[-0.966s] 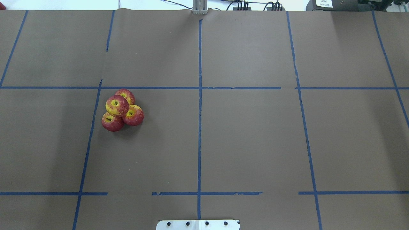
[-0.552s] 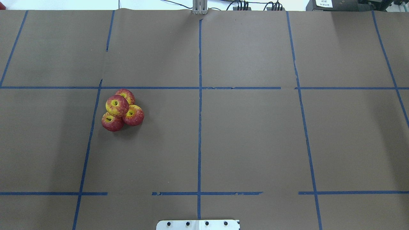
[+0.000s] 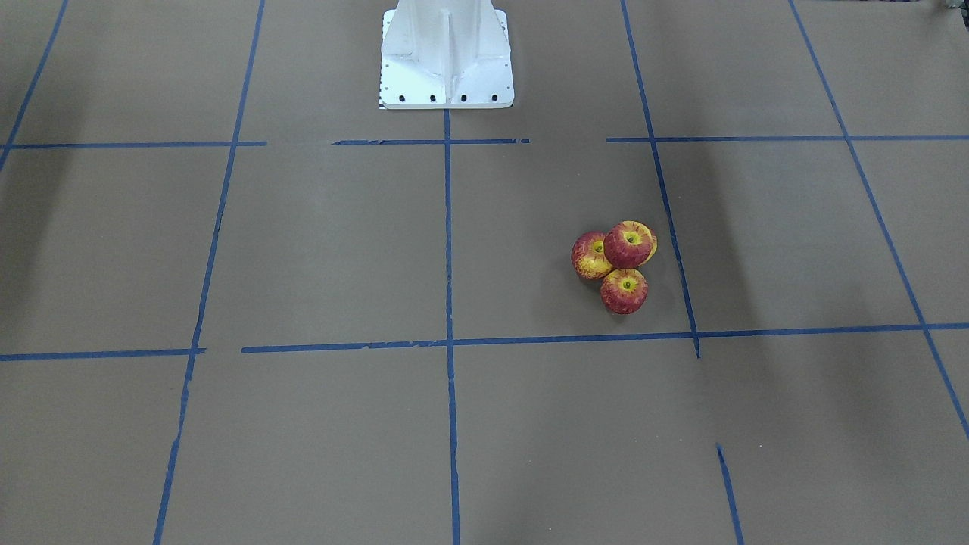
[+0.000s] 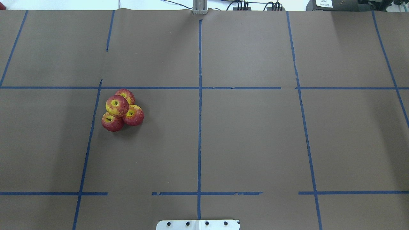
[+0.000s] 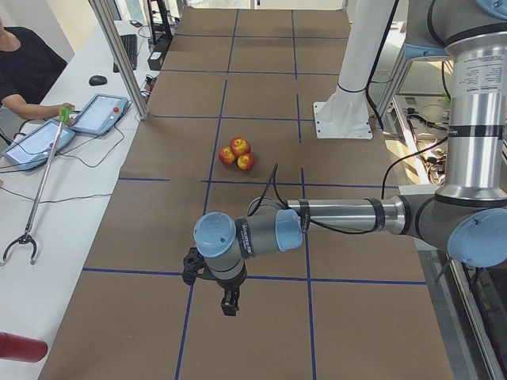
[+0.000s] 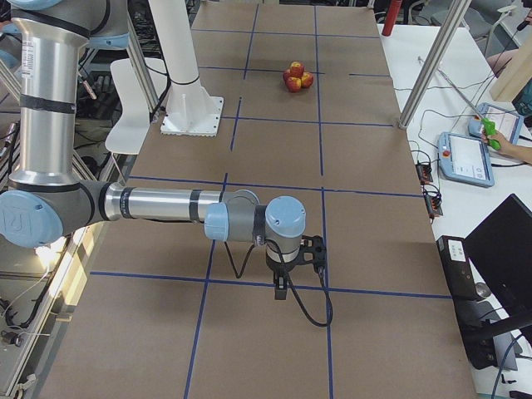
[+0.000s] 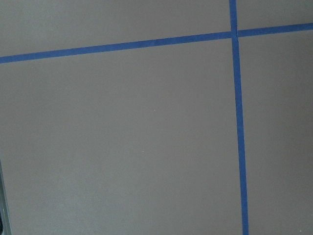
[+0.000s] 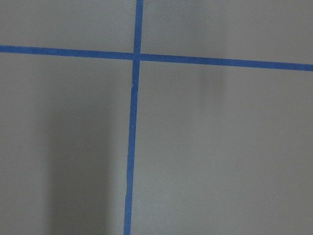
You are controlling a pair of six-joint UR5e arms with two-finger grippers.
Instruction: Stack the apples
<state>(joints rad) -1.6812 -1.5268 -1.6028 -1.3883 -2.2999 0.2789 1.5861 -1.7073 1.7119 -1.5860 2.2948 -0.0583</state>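
Nothing has been moved since the earlier overhead frames: the top apple (image 4: 117,105) is seated on three base apples (image 4: 133,115), at 9 o'clock from the centre of the tabletop (image 4: 249,143). The left hand (image 5: 230,303) and right hand (image 6: 282,287) are held well apart from them; their opening cannot be told. The top apple could be rolled off by any jolt or returning arm.

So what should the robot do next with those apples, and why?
Probably hold off: the top apple already rests on the three lower apples, and the left gripper and right gripper hang over the table far from them. Reaching in might topple the stack.
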